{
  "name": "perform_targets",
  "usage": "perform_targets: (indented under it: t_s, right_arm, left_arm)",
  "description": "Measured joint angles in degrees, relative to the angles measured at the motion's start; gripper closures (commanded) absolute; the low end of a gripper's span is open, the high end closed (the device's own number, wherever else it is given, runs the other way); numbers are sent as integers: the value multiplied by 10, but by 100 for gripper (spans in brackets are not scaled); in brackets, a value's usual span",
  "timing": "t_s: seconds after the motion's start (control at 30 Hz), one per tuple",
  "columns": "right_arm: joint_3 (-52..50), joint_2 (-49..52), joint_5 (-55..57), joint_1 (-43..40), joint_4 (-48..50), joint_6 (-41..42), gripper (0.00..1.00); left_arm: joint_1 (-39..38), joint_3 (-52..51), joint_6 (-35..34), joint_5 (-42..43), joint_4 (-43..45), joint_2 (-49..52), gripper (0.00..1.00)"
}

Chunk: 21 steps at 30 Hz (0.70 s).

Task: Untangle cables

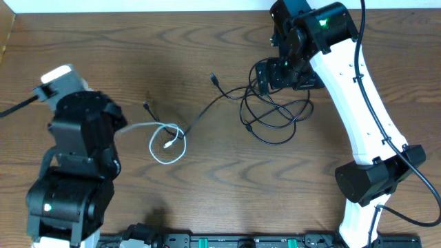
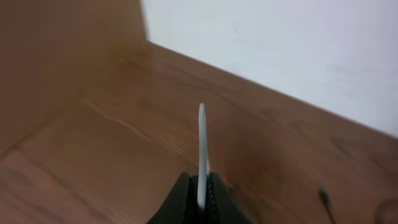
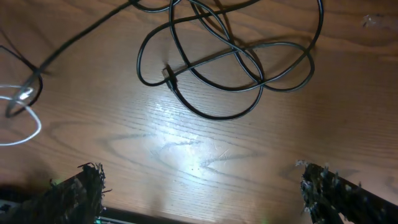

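A white cable (image 1: pixel 167 142) lies in a loop at the table's middle left, and one end runs left to my left arm. In the left wrist view my left gripper (image 2: pixel 202 188) is shut on that white cable (image 2: pixel 201 140), which sticks out straight ahead. A thin black cable (image 1: pixel 198 114) crosses the white loop. More black cables (image 1: pixel 275 116) lie in a tangle of loops at the right. My right gripper (image 1: pixel 279 74) hovers over the tangle's far side. Its view shows it open (image 3: pixel 202 186), wide fingers (image 3: pixel 81 190) above bare wood, the black loops (image 3: pixel 231 62) ahead.
A white wall (image 2: pixel 280 50) runs along the table's far edge. A wooden side panel (image 2: pixel 50 56) stands at the left. A black rail (image 1: pixel 227 241) lines the front edge. A loose black plug (image 1: pixel 147 105) lies near the left arm.
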Motion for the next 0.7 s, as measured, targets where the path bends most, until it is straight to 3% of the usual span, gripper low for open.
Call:
perform_targets:
  t_s: [0.17,0.47,0.7]
  right_arm:
    - [0,0,0,0,0,0,1]
    - [0,0,-5,0,6,0,1]
    - [0,0,-131,16,10,-42,1]
  left_arm:
    - [0,-1,0,74,-10,-6,93]
    - [0,-1,0,112,-52,-27,93]
    - [0,-1,-2,198,32,-58,93]
